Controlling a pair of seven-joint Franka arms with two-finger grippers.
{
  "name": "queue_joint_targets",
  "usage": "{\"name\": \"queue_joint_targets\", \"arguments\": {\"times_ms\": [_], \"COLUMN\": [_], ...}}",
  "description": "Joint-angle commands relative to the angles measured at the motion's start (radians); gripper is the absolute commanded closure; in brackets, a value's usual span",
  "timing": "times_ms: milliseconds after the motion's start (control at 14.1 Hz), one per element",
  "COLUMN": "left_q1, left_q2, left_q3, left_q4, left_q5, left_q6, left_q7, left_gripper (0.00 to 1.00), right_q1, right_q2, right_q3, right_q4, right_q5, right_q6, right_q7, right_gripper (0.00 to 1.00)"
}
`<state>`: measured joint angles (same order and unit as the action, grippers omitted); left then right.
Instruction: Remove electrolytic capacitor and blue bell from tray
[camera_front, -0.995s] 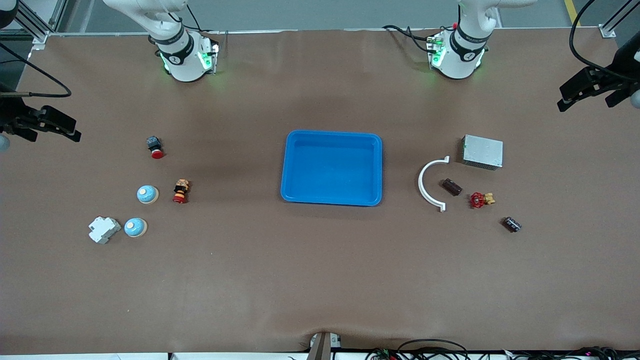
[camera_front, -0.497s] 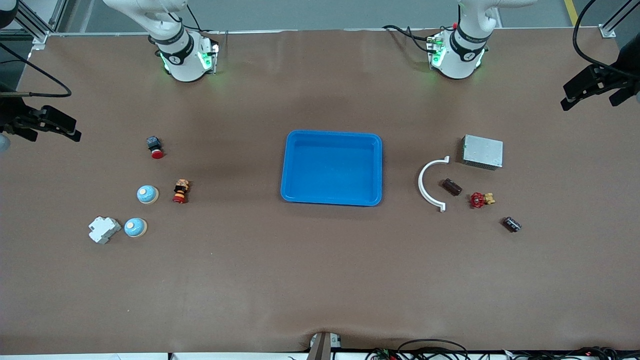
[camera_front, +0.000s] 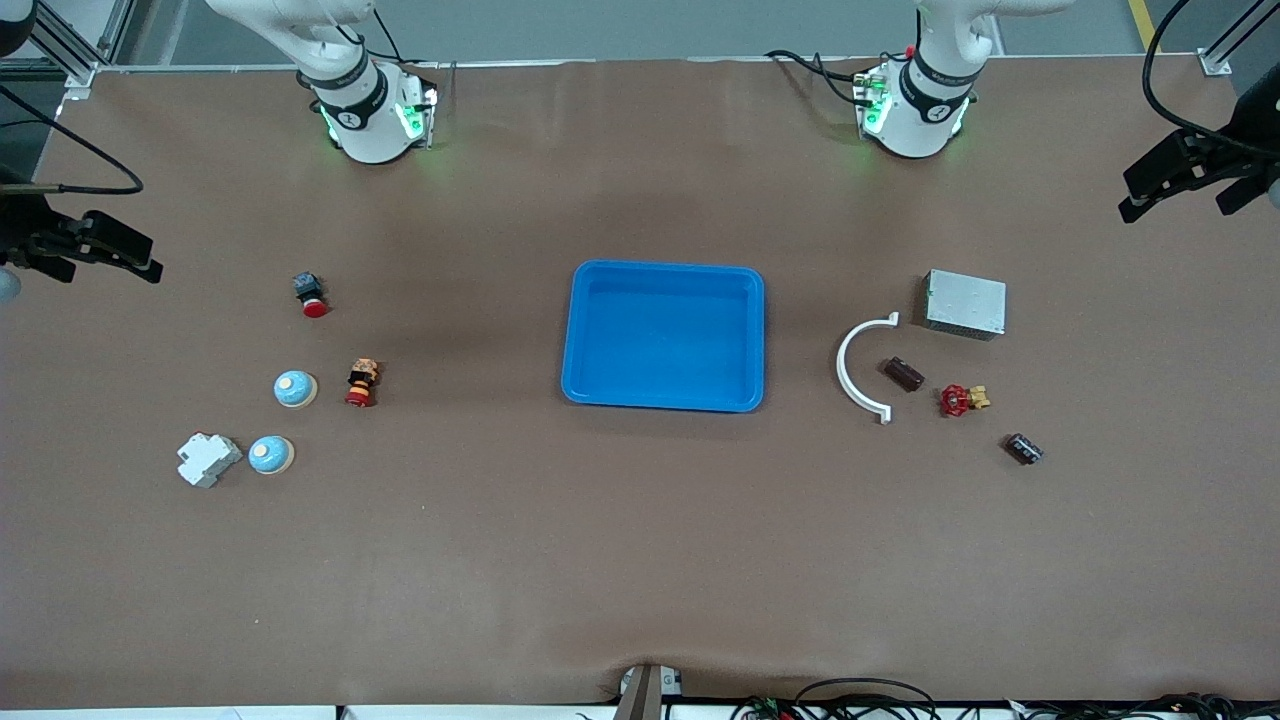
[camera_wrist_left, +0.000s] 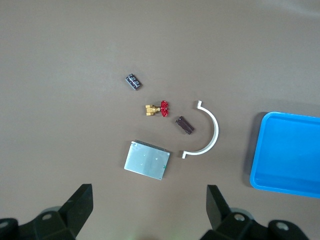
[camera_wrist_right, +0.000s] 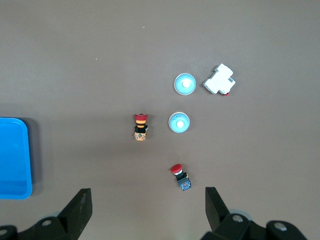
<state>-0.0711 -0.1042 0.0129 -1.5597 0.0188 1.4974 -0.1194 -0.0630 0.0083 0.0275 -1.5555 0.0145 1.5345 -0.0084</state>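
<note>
Both grippers are hanging spread and empty, high over the table ends, well away from the blue tray (camera_front: 664, 336).

We are holding the left gripper (camera_front: 1190, 178) wide apart over its end, the right gripper (camera_front: 85, 250) likewise over its own. Toward the left arm's end from the tray, one capacitor (camera_front: 903, 374) is lying inside the white arc (camera_front: 858, 367), another capacitor (camera_front: 1023, 448) past the red valve (camera_front: 962, 399). Toward the right arm's end, two blue bells (camera_front: 295, 388) (camera_front: 270, 454) are sitting near a white breaker (camera_front: 208, 459).
</note>
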Motion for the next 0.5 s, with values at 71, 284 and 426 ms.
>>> {"name": "queue_joint_targets", "arguments": {"times_ms": [71,284,426], "left_q1": [-0.004,-0.003,-0.001], "left_q2": [0.001,0.003,0.003], "left_q3": [-0.002,-0.002,-0.002], "left_q4": [0.004,0.003,0.003], "left_q5": [-0.002,-0.002,-0.002], "left_q6": [0.006,0.006,0.006], "left_q7": [0.007,0.01,0.012], "left_gripper": [0.0,0.0,0.0], "right_q1": [-0.004,-0.004,-0.004], "right_q2": [-0.018,-0.018,-0.018], "right_q3": [0.002,0.002,0.003], "right_q4": [-0.002,-0.002,0.0], "right_q5": [0.012,0.012,0.012], "right_q6": [-0.014,-0.016,-0.016], "right_q7": [-0.007,-0.007,-0.007], "right_gripper": [0.0,0.0,0.0]}}
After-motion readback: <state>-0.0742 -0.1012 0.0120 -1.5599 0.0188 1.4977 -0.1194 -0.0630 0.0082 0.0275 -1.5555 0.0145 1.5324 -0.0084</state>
